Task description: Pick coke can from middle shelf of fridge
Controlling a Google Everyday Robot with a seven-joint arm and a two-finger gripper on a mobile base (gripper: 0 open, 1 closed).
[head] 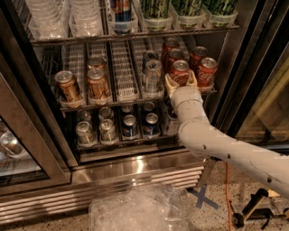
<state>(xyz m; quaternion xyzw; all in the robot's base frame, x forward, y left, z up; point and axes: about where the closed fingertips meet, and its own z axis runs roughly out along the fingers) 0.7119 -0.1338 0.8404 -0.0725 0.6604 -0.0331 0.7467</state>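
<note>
Five red aluminium cans [207, 71] with white script and silver tops stand in two lanes at the right end of the middle shelf [123, 72], three in one lane and two in the lane to its right; the coke can [180, 68] at the front of the three-can lane sits at the shelf's front rail. One gripper [180, 81] is there, at the end of a smooth, pale, jointed arm [212, 140] that reaches in from the lower right; its two tan fingers [170, 85] stand apart, one on each side of that coke can's lower half, close to its sides, and whether they touch it cannot be told. The shelf is a wire rack with long pale ribbed plastic dividers; one lane near its middle holds nothing at the front. Three gold-brown cans [68, 85] stand at its left end; two taller slim silver cans [152, 74] stand one behind the other just left of the red ones. Three round green-patterned tubs [187, 9] sit on the rack above, with stacked clear cups [47, 16] to their left; small silver and blue cans [130, 126] fill the rack below in four lanes. The fridge [135, 168] has dark door frames and a shiny stainless base with a slatted grille; crinkled clear plastic [140, 210] lies on the speckled floor in front of it.
</note>
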